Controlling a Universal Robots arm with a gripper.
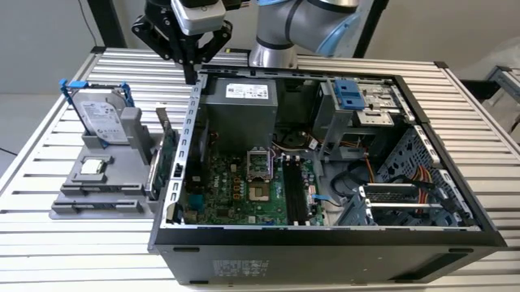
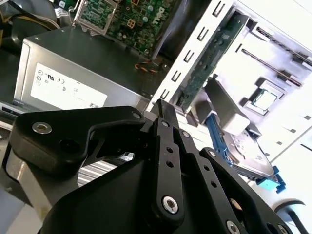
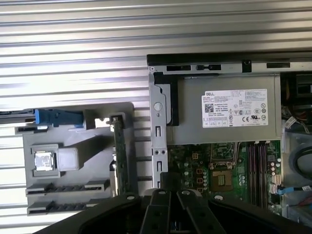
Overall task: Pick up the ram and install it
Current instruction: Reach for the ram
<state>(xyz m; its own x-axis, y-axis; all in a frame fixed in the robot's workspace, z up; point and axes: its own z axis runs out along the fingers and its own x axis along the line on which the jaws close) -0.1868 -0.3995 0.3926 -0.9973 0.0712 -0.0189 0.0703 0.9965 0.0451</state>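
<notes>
Slatted metal table (image 1: pixel 49 255), seen from above in the exterior view.

At nine o'clock from the open computer case (image 1: pixel 325 249), a gray parts holder (image 1: pixel 73 210).
- Upright at the holder's twelve o'clock: a silver hard drive (image 1: pixel 104 118) with a blue handle.
- At the holder's centre: a square processor chip (image 1: pixel 95 165), lying flat.
- At the holder's six o'clock: two long narrow slots (image 1: pixel 101 190), each showing as a thin dark strip. Cannot tell whether either strip is the ram seen edge-on, so cannot tell where it is or make out its colour, chips and label.
- At the holder's three o'clock: a green expansion card (image 1: pixel 167 164) with a metal bracket, standing on edge just beside the case wall.

At eleven o'clock from the case, over its rear corner, the black gripper (image 1: pixel 191 76), pointing down with fingers pressed together tip to tip, well apart from the holder's slots.

Inside the case:
- A gray power supply (image 1: pixel 240 103) at ten o'clock.
- A green motherboard (image 1: pixel 235 194) at seven o'clock, with black memory slots (image 1: pixel 296 191) along its three o'clock edge.
- A blue-fronted drive cage (image 1: pixel 349 94) at one o'clock.
</notes>
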